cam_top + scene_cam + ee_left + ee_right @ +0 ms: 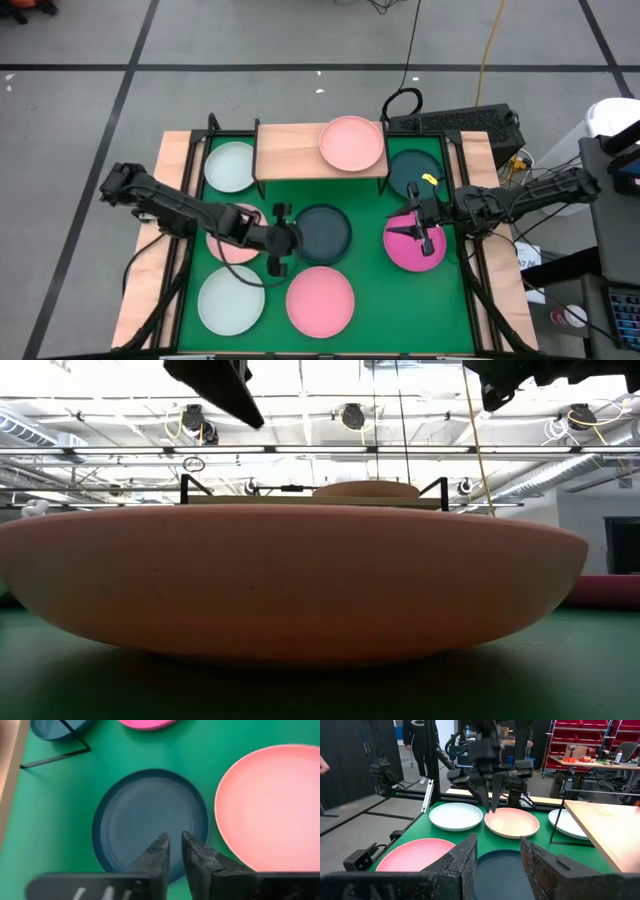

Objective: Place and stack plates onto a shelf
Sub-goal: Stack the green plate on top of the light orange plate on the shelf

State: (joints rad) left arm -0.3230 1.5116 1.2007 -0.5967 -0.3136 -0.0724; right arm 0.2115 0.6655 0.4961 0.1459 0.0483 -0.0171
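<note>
Left gripper [279, 243] hovers over the near-left rim of the dark teal plate [323, 232] at the table's centre; its wrist view shows the fingers [159, 854] close together, only a narrow slit between them, nothing held. Right gripper [418, 226] hangs above the magenta plate [415, 246] toward the right edge, jaws part open, empty. The shelf [290, 147] stands at the far edge, carrying one salmon pink plate [351, 142] on its right half; left half bare. Judgement: the step in hand is picking up the dark teal plate. To do it well the left jaws should part first, then come down so one finger goes inside the rim and one outside, pinching the lip rather than pressing the flat. The high view alone gives the whole layout: mint-white plates [230, 166] at the far-left and near-left corners, a pink plate [320, 300] at the near edge, another teal plate [414, 172] beside the shelf's right end. The low view is nearly filled by one pink plate [290, 585], showing only the shelf's top behind.
</note>
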